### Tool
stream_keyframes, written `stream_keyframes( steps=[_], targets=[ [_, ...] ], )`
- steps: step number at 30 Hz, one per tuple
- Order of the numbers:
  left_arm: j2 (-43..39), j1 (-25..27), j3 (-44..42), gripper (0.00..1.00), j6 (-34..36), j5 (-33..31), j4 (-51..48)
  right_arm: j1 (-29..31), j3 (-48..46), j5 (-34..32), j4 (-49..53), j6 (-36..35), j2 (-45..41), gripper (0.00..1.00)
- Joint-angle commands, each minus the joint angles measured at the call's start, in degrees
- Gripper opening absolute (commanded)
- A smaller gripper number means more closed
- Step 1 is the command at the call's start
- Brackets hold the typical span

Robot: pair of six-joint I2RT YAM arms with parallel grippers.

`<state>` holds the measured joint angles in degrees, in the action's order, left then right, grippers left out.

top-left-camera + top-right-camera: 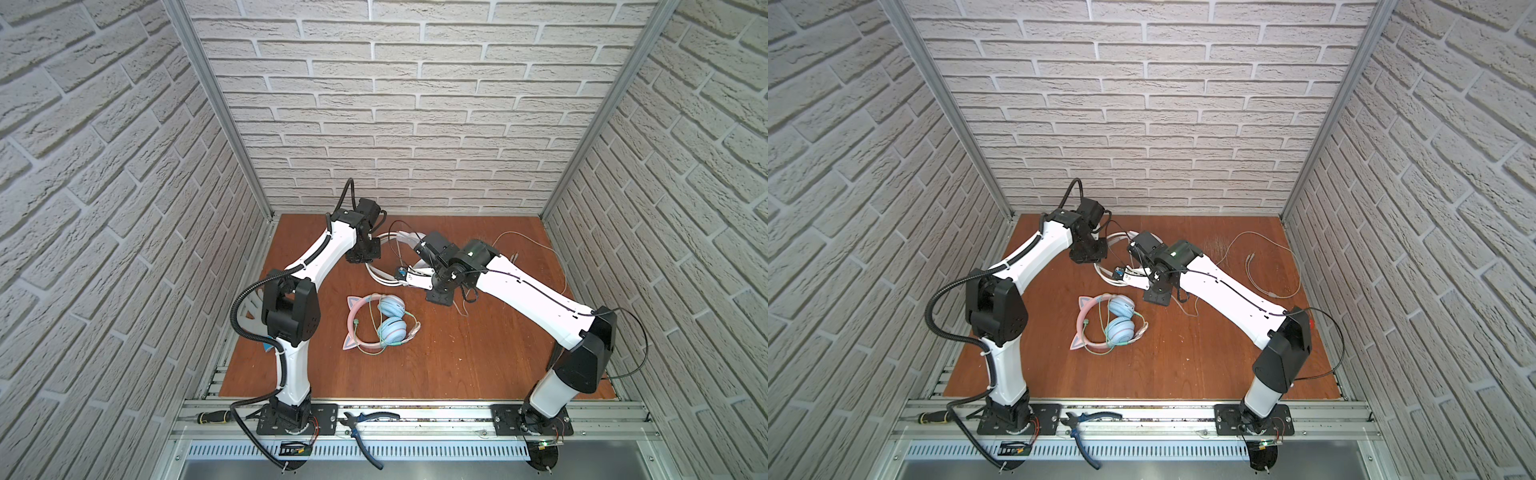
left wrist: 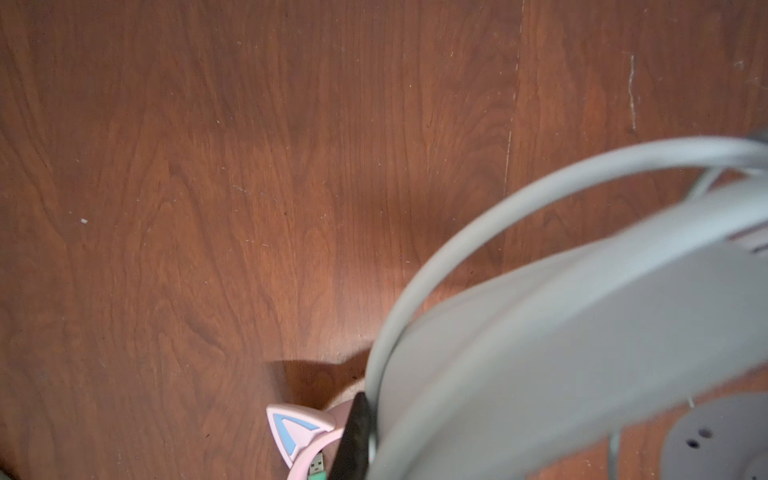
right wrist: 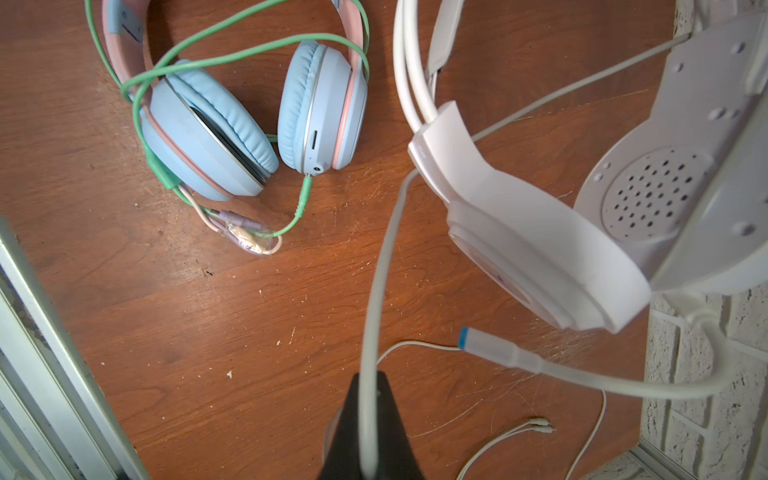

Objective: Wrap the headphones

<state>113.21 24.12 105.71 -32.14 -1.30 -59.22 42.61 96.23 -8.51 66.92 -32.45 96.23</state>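
- Pliers lie nearest, on the front rail. Past them, in both top views, the pink headphones rest on the table, green cable looped round them. Just behind that pair, both arms meet at the white headphones.
- Left wrist view: the left gripper is clamped on the white headphones' band, held above the wood, just beside the pink pair's cat ear.
- Right wrist view: the right gripper is pinched together on the white cable, beside the pink pair. Best done, I judge, with a firm band hold and light cable tension — winding clear of the green cable.
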Motion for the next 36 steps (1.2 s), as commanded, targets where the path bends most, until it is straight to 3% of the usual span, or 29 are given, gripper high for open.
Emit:
stream_keyframes(
  steps=[1, 24, 36],
  targets=[
    [0.0, 0.6, 2.1, 0.0, 1.2, -1.8, 0.0, 0.6, 2.2, -3.1, 2.3, -2.4, -0.4, 0.06],
    [3.9, 4.0, 6.2, 0.0, 9.5, 1.5, -2.9, -0.1, 5.6, -13.2, -6.6, -12.1, 1.7, 0.12],
    [3.7, 4.2, 5.8, 0.0, 12.3, 7.4, -1.7, -3.9, 2.8, -10.8, -13.5, -14.1, 1.5, 0.09]
  ],
)
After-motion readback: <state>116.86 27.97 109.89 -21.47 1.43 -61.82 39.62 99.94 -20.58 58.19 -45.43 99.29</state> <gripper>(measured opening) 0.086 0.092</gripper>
